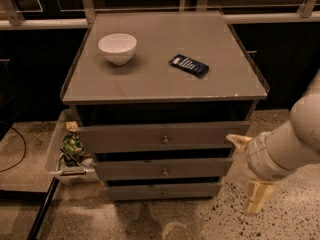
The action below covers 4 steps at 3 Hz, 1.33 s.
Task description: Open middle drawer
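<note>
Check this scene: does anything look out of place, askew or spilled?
Nothing stands out: bowl upright, middle drawer front level, gripper off to its right with jaws apart.
</note>
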Each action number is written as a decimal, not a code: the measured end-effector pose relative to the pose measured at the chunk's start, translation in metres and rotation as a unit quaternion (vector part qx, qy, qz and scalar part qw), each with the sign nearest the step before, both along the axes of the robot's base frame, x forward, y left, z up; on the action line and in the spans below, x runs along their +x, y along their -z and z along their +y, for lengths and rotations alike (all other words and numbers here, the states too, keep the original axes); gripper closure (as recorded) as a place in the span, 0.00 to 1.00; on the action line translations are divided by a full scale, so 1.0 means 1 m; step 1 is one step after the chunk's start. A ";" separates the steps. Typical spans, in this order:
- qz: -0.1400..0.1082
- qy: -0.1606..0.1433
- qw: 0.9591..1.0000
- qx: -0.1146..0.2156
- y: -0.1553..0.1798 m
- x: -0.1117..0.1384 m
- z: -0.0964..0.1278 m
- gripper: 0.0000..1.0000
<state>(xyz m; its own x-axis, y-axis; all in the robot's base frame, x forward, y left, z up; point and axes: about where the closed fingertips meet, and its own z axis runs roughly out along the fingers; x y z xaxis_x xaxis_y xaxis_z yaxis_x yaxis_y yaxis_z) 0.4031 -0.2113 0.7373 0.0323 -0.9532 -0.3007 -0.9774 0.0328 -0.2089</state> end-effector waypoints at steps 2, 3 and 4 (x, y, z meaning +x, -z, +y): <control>-0.021 -0.051 0.998 0.043 0.122 0.036 0.000 0.00; -0.021 -0.051 0.998 0.043 0.122 0.036 0.000 0.00; -0.033 -0.053 0.997 0.047 0.141 0.041 0.000 0.00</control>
